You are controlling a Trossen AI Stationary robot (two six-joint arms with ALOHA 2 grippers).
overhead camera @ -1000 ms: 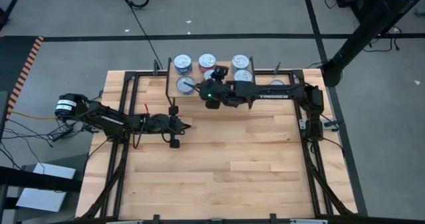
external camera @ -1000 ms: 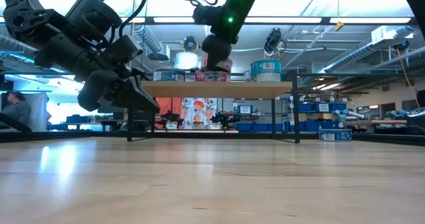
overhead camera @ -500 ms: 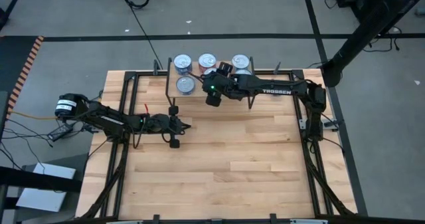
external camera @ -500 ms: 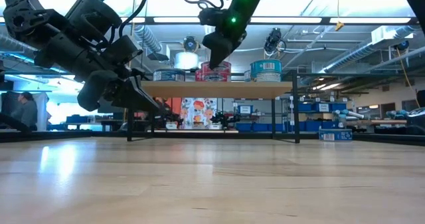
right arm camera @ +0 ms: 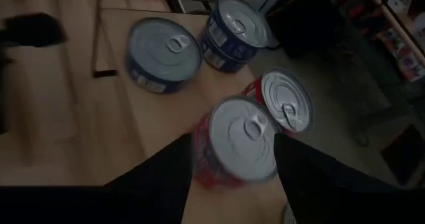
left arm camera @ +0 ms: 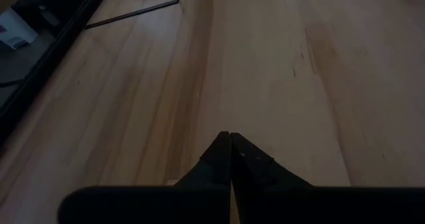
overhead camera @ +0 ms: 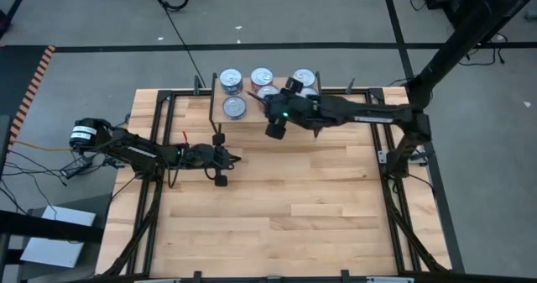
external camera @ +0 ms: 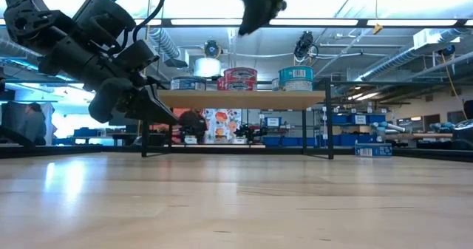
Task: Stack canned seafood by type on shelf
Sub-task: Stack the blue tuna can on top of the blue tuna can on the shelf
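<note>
The shelf (external camera: 240, 98), a light plank on thin black legs, stands at the table's far edge. Several tins stand on it: blue ones (right arm camera: 165, 54), red ones (right arm camera: 234, 147) and a teal one (external camera: 295, 77). My right gripper (right arm camera: 234, 143) hangs open above the shelf. Its fingers stand either side of a red tin (overhead camera: 268, 91) and well clear above it in the low view (external camera: 255, 1). My left gripper (left arm camera: 230, 144) is shut and empty, low over the table's left middle (overhead camera: 233, 155).
The black frame rails (overhead camera: 159, 149) run along the table's left and right sides. Bare slatted wood (overhead camera: 294, 216) lies across the middle and near half of the table. Beyond the shelf the floor drops away, with a cable (overhead camera: 180, 39) on it.
My right gripper has risen well above the red tin on the shelf and drawn back a little toward the table's right edge, rolling as it went. The tin has stayed standing on the shelf.
</note>
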